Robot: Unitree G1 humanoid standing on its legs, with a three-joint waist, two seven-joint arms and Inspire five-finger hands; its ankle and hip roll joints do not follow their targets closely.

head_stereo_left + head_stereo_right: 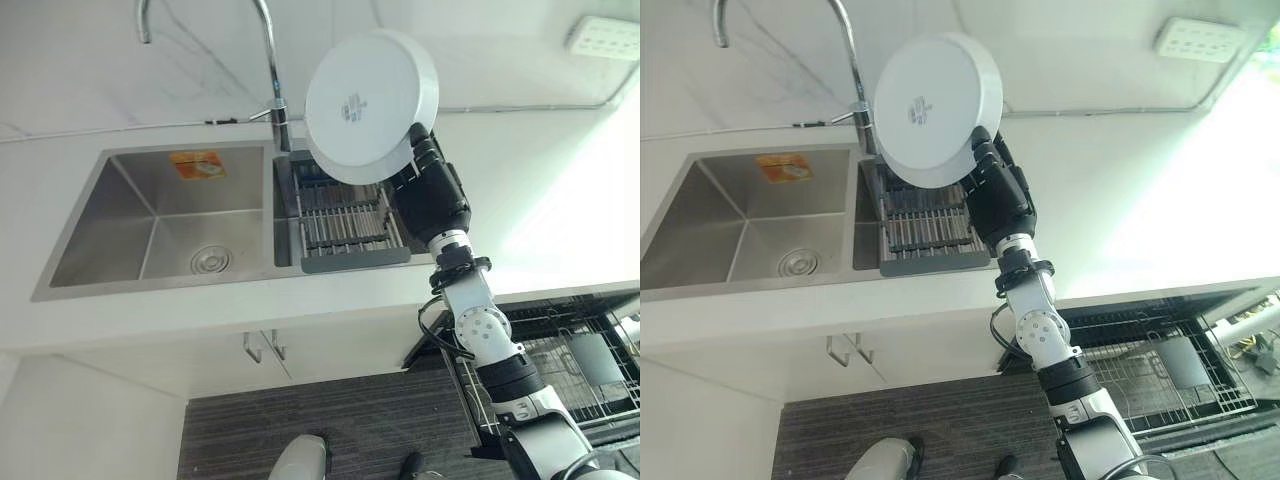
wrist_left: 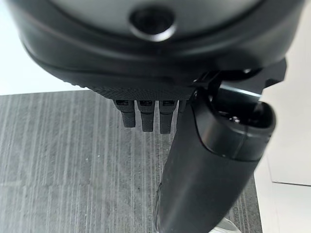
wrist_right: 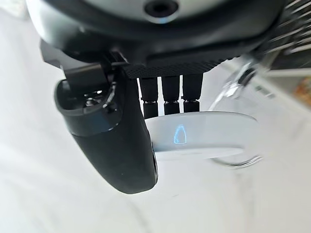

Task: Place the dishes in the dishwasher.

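My right hand (image 1: pixel 432 195) holds a round white plate (image 1: pixel 371 106) up in the air above the sink's right basin, its underside facing me. In the right wrist view the thumb (image 3: pixel 116 141) and fingers (image 3: pixel 170 99) pinch the plate's rim (image 3: pixel 204 133). The dishwasher's wire rack (image 1: pixel 575 355) stands pulled out at the lower right, below the counter. My left hand (image 2: pixel 160 104) hangs over the dark striped floor with its fingers spread and nothing in them.
A steel double sink (image 1: pixel 150 225) is set in the white counter, with a tall tap (image 1: pixel 268 60) behind it. A dish rack (image 1: pixel 345 225) sits in the right basin. Cabinet handles (image 1: pixel 262 348) hang under the counter. A wall socket (image 1: pixel 603 38) is at the upper right.
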